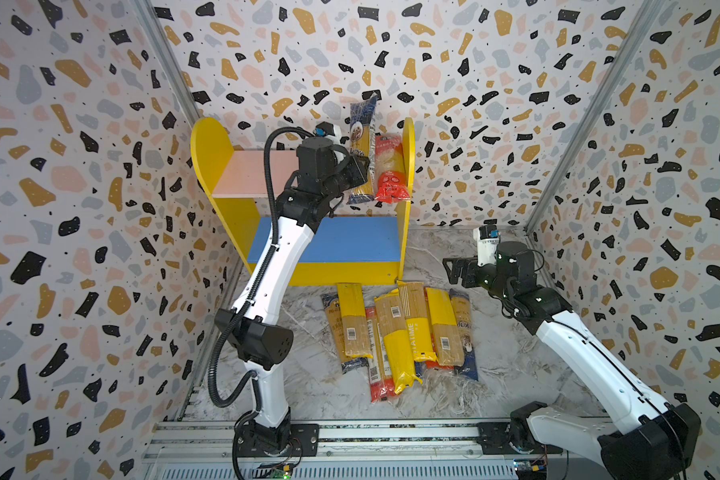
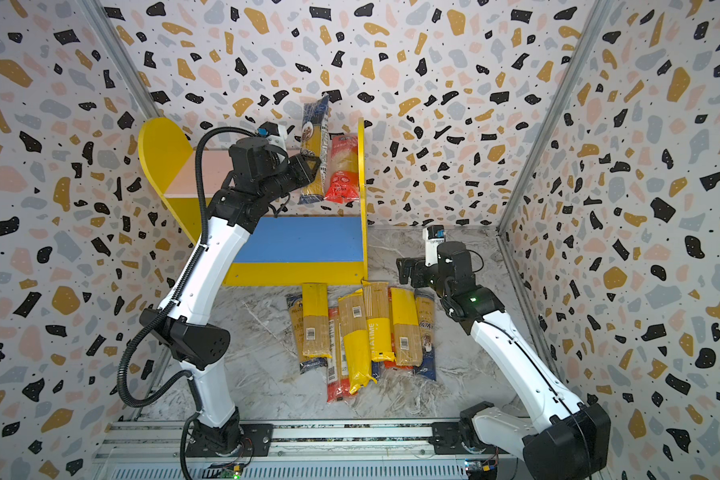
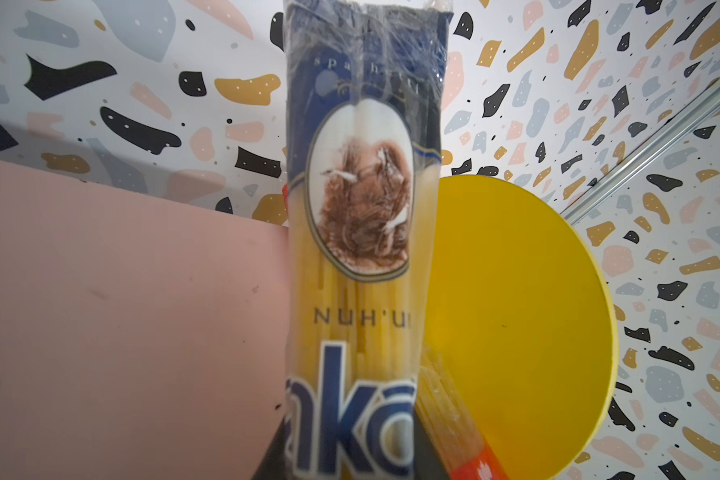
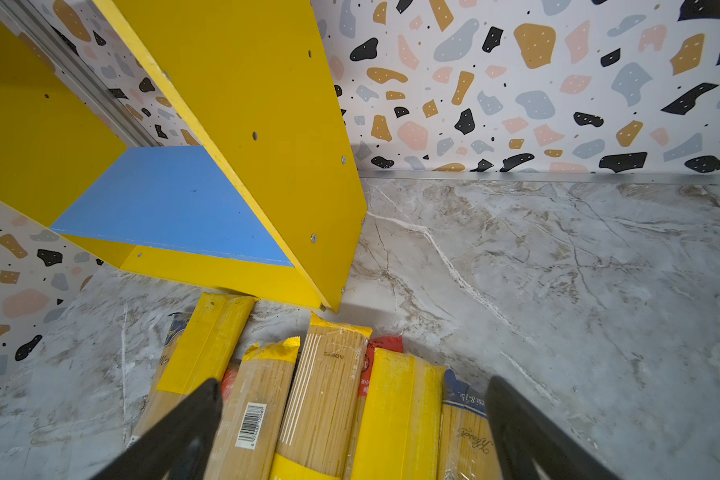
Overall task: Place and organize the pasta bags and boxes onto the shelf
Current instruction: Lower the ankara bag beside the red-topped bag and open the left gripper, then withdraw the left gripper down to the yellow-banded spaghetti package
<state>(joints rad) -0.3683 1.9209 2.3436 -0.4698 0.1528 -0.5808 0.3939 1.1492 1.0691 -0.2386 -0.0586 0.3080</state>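
Spaghetti bag [image 1: 362, 124] upright, clamped in left pincer [image 1: 360, 169] (lower half)

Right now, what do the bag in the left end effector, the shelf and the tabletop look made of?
The bag: thin clear plastic film, glossy; wrinkles, glare, spaghetti visible through it.
The shelf: painted or laminated board, matte, probably wood composite; flat panels, screw heads.
The tabletop: marble-look veining, smooth slight sheen; real stone or print, cannot tell.
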